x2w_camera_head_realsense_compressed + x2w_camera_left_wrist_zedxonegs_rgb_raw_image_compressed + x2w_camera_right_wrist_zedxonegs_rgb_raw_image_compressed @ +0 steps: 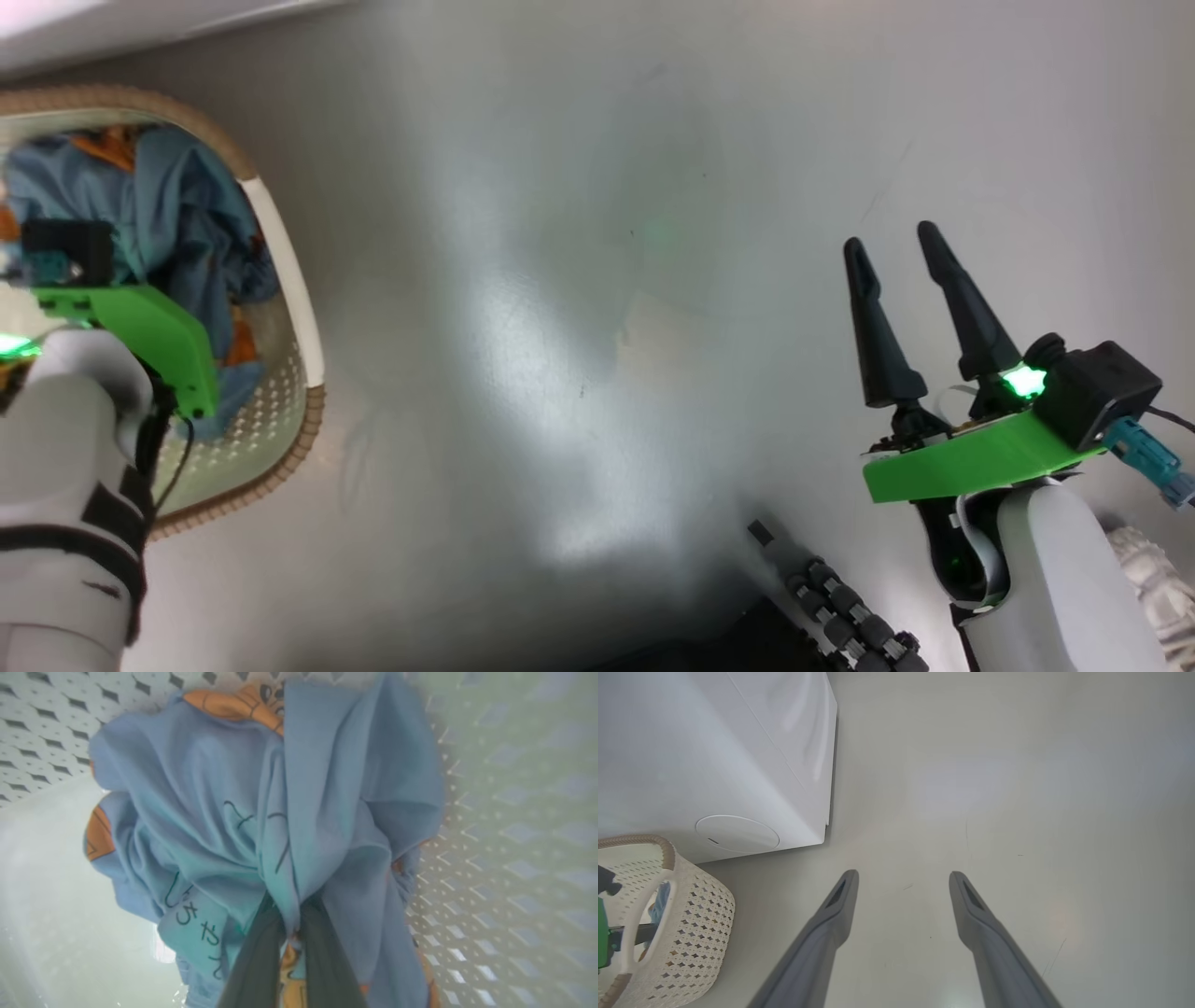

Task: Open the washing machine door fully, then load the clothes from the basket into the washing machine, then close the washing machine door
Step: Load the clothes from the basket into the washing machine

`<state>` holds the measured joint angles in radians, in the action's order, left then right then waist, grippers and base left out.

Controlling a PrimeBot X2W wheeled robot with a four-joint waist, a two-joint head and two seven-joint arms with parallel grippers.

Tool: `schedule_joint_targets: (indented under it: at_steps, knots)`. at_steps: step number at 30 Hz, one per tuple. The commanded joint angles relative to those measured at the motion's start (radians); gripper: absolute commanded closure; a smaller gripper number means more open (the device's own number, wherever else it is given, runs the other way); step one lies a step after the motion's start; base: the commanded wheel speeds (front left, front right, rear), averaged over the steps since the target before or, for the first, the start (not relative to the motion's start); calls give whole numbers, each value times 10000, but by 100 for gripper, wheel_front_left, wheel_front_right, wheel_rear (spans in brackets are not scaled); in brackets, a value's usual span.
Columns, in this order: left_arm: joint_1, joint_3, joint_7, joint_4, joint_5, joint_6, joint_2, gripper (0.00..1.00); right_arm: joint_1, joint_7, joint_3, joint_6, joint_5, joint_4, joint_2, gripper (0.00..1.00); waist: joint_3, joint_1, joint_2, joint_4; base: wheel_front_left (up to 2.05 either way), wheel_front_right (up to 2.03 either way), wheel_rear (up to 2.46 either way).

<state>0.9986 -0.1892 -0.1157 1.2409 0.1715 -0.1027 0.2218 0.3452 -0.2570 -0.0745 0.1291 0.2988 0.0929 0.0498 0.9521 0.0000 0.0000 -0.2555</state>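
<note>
Floor (579, 280): pale grey and glossy, with faint scuffs and a soft patch of glare.
Washing machine (691, 742): white box standing on the floor, lower corner near the basket.
Basket (700, 914): cream, perforated, brown woven rim; on the floor at the robot's left.
Clothes (224, 812): blue cloth with orange prints, bunched inside the basket.
Left tool (292, 933): down in the basket, fingers pinched on a fold of the blue cloth.
Right tool (892, 238): fingers spread, holding nothing, over bare floor.
</note>
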Motion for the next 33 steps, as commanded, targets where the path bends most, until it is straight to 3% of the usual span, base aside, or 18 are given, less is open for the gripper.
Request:
schedule_joint_targets:
  at_steps: [1,15,33]
  knots:
    - [-603,53,-279,-45,-39,-41,263,100,-359,-48,-65,16,-136,-188,5,0,-312,0,0,212,0,0,0]
    - [-1706,382,-1422,-562,812,-207,-364,100,-299,-48,320,16,-613,-92,8,0,-1947,0,0,981,0,0,0]
    - [-5772,1600,-1459,-5647,921,178,-874,100,-1049,-48,551,16,-811,376,548,0,-5433,0,0,1911,0,0,0]
